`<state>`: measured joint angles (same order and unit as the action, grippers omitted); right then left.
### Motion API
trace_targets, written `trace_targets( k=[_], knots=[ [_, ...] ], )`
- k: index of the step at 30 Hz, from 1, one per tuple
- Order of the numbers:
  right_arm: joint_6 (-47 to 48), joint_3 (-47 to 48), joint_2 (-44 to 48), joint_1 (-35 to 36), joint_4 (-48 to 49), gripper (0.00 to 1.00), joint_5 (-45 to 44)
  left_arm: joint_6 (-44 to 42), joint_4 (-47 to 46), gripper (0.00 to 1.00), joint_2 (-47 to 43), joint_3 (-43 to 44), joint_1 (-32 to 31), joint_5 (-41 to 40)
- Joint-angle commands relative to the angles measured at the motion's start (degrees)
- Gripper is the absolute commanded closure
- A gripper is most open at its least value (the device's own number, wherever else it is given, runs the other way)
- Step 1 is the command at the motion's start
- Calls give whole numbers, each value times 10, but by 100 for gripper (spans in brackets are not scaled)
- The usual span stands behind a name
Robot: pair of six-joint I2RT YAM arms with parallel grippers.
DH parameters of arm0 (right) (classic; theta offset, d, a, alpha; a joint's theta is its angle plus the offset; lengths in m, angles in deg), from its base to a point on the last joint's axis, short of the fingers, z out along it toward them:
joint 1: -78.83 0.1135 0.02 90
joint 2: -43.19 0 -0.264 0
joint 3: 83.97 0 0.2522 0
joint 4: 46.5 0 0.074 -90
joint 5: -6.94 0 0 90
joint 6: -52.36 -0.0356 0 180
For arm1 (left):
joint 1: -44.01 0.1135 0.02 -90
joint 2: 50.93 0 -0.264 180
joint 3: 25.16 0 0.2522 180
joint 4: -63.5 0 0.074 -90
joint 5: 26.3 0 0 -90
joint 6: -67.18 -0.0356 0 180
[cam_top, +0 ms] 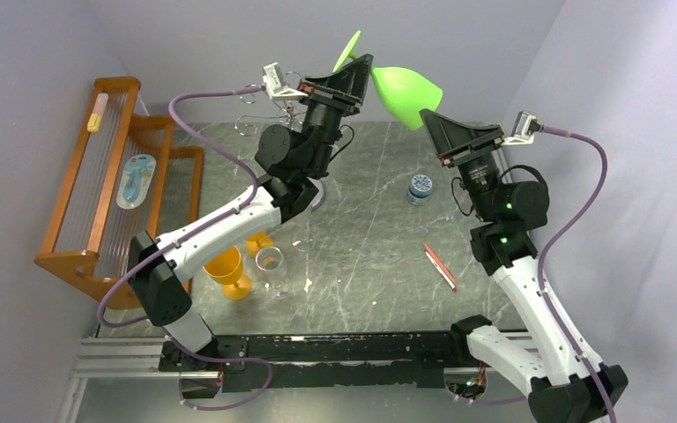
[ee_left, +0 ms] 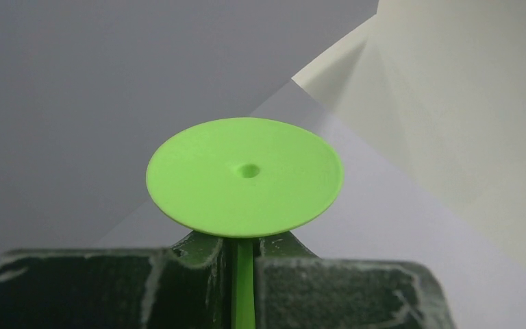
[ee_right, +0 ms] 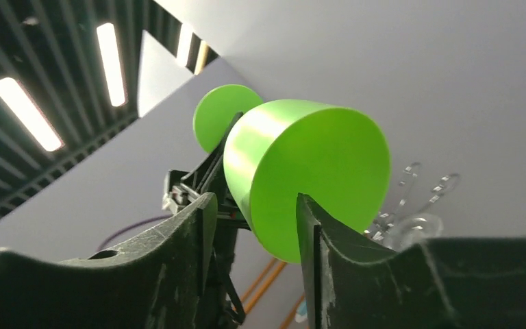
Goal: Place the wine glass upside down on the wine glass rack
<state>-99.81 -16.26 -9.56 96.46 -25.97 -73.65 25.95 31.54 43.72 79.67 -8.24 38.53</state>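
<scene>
Wine glass rack (cam_top: 287, 109) — behind left arm (cam_top: 220, 231)

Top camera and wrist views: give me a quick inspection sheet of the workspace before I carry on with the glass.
Surface: dark marbled tabletop, lightly scratched.
Job's things: green wine glass in the air, lying sideways; wine glass rack stands behind it, only its curled wire arms clearly seen.
Clutter: orange goblet, clear glass, tub, red stick; wooden rack at the left.
Grippers: left claw shut on the stem below the foot; right claw open at the bowl's rim.
Cables: purple cables loop off both wrists, apart from the glass.
Surroundings: grey walls; ceiling with strip lights.
</scene>
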Motion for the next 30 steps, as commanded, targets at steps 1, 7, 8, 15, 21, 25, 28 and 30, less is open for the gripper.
trace_targets(
  k=[1,7,8,15,21,25,28,30],
  knots=[
    [75,12,54,-1,-131,48,-34,-125,-30,95,-40,-26,-2,26],
    [120,35,98,-1,-301,30,-120,-311,80,95,-79,-48,-3,125],
    [127,46,100,-1,-315,27,-119,-335,88,95,-84,-56,-2,145],
    [158,164,45,-1,-372,22,-6,-448,140,95,-104,-79,-2,265],
    [108,212,10,-1,-387,26,92,-515,166,95,-116,-103,-3,302],
    [115,279,-48,-1,-491,30,142,-529,162,95,-123,-123,-3,326],
    [90,265,-59,-1,-484,35,187,-538,166,95,-122,-127,-3,341],
    [75,257,-63,-1,-477,40,199,-544,166,95,-123,-131,-2,352]
  ],
)
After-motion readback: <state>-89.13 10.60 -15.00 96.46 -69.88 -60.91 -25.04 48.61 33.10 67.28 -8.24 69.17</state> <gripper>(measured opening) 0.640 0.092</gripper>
